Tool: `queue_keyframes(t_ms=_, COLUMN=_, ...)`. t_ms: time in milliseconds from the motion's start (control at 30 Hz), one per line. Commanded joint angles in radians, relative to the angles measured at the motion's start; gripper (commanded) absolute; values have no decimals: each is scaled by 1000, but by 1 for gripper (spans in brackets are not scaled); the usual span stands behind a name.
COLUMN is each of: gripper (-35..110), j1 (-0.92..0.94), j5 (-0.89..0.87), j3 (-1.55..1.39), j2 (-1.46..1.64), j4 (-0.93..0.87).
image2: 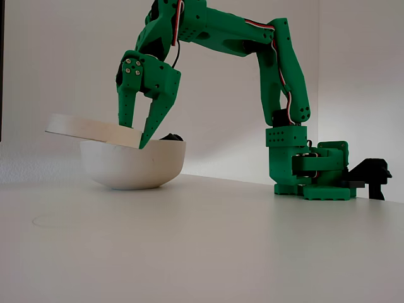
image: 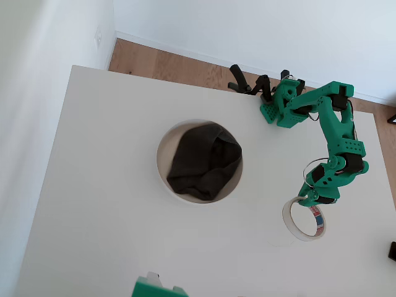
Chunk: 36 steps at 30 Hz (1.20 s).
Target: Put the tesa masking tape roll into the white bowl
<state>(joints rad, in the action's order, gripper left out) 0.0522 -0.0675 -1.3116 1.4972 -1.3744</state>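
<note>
The tesa masking tape roll (image: 302, 218) is a cream-white ring with a red-and-blue print inside its core. My green gripper (image: 307, 199) is shut on its rim. In the fixed view the tape roll (image2: 95, 129) hangs tilted in the air above the table, pinched at its right edge by the gripper (image2: 134, 134). The white bowl (image: 163, 153) stands in the middle of the table, to the left of the roll in the overhead view, with a dark cloth (image: 204, 161) inside it. From the side, the bowl (image2: 132, 167) sits behind the lifted roll.
The arm's green base (image: 281, 106) is clamped at the table's far edge, beside black clamps (image: 247, 83). In the fixed view the base (image2: 309, 173) stands at the right. Open white tabletop (image: 99, 185) lies around the bowl.
</note>
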Motion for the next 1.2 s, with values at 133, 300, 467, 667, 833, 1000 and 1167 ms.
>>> queue_keyframes(t_ms=133, gripper=-8, j1=161, j5=0, j3=242, j2=342, j4=-104)
queue_keyframes(t_ms=300, gripper=-8, j1=344, j5=35, j3=337, j2=377, j4=-100)
queue_keyframes(t_ms=467, gripper=-8, j1=551, j5=54, j3=348, j2=405, j4=-23)
queue_keyframes(t_ms=667, gripper=-8, j1=761, j5=71, j3=348, j2=302, j4=80)
queue_keyframes(t_ms=833, gripper=-8, j1=864, j5=80, j3=348, j2=130, j4=178)
queue_keyframes(t_ms=1000, gripper=-8, j1=868, j5=86, j3=348, j2=-14, j4=227)
queue_keyframes(t_ms=1167, gripper=-8, j1=859, j5=75, j3=348, j2=-130, j4=278)
